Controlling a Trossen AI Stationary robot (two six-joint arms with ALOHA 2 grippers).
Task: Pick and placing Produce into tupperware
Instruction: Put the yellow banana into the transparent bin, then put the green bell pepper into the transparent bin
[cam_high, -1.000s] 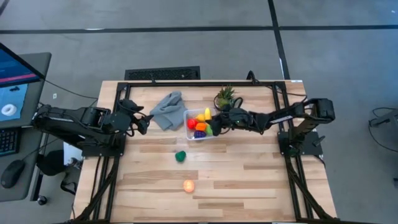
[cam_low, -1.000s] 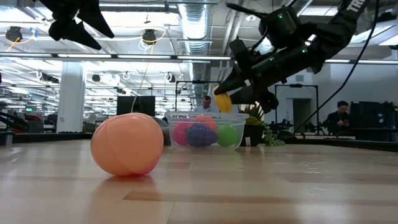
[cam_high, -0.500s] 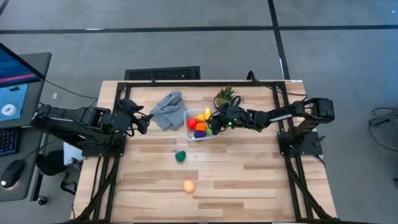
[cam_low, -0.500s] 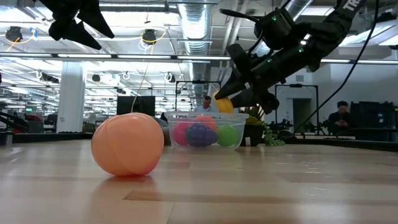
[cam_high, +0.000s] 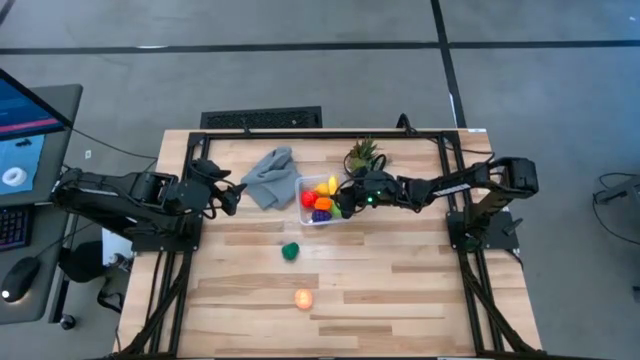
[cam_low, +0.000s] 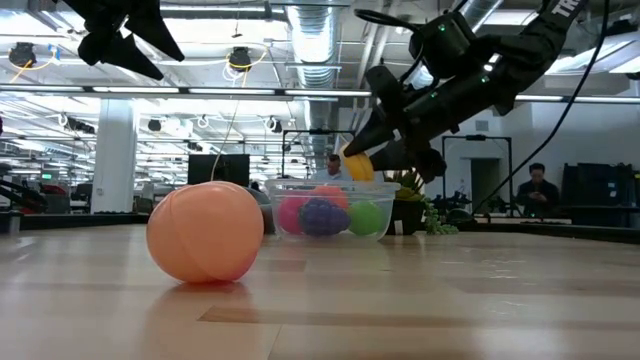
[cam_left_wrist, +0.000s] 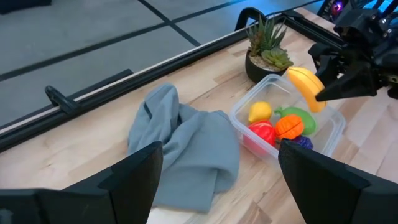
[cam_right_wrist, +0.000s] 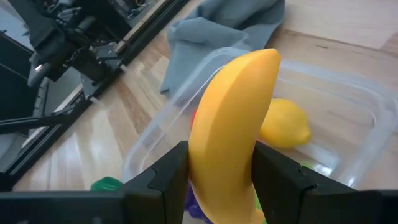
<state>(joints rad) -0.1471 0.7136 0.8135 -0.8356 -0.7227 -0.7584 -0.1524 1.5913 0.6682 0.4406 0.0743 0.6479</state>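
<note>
Seen from above, the overhead camera looks straight down on my whole table (cam_high: 400, 290), both arms at its far half. The table-level camera faces across the boards into the room, a peach fruit (cam_low: 205, 232) close to its lens. My left wrist camera looks along the table to the tupperware (cam_left_wrist: 333, 124); my right wrist camera sits almost on top of it, perhaps too near to show its whole rim. All four share that container.

Yellow banana (cam_right_wrist: 233, 124) above clear tupperware (cam_high: 304, 199) w/ fruits – green (cam_high: 290, 251), peach (cam_high: 303, 298) pieces outside
</note>
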